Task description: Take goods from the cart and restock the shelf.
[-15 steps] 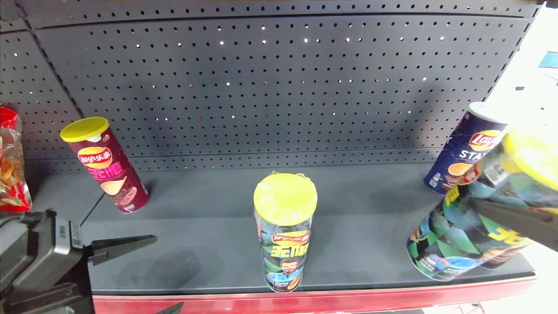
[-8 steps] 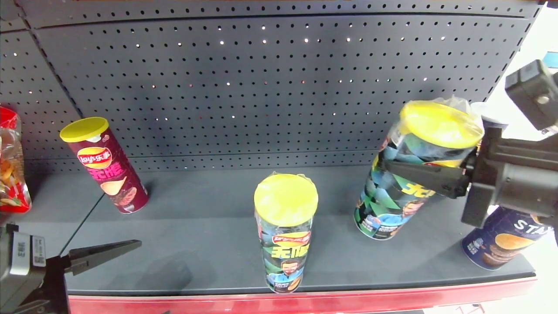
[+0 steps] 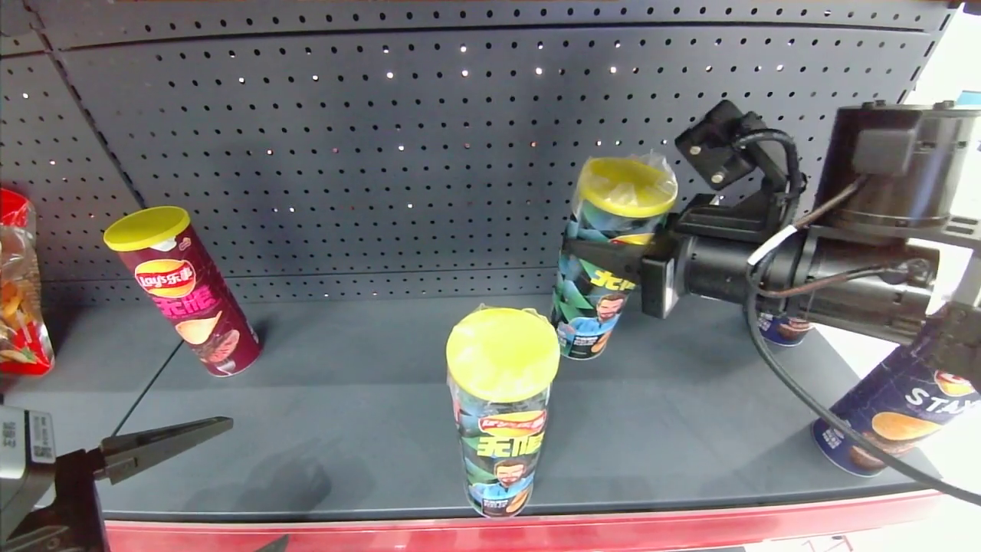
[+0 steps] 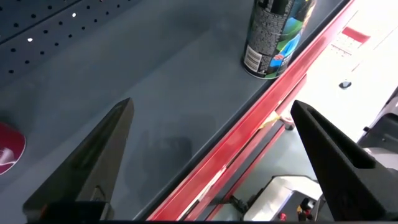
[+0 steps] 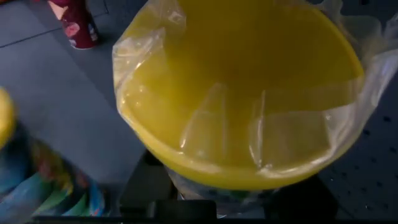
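While your right tool (image 3: 596, 259) is clamped on the held can (image 3: 594, 322), gripping it just under its yellow lid (image 3: 627, 186), that can stands behind the front can (image 3: 502, 406) and a little to its right, close to the pegboard (image 3: 383, 153). It looks about upright. You cannot tell whether its base touches the shelf (image 3: 368, 414) or hangs just above it. Crinkled clear wrap covers the lid's rim.

The front can stands upright at the shelf's front edge, with the same green pattern and a yellow lid of its own. Your left tool (image 3: 259, 479) sits well to the left of the front can, low at the shelf's front lip, its fingers (image 4: 93, 162) spread wide with nothing between them.

The maroon can (image 3: 184, 295) stands farther left of the front can and farther back, near the pegboard. A red snack bag (image 3: 19, 291) lies left beyond that. A blue can (image 3: 889, 418) stands well to the right of the front can, near the front edge, under the right arm. A second blue can (image 3: 782, 328), mostly hidden by the arm, stands right of the front can and farther back.
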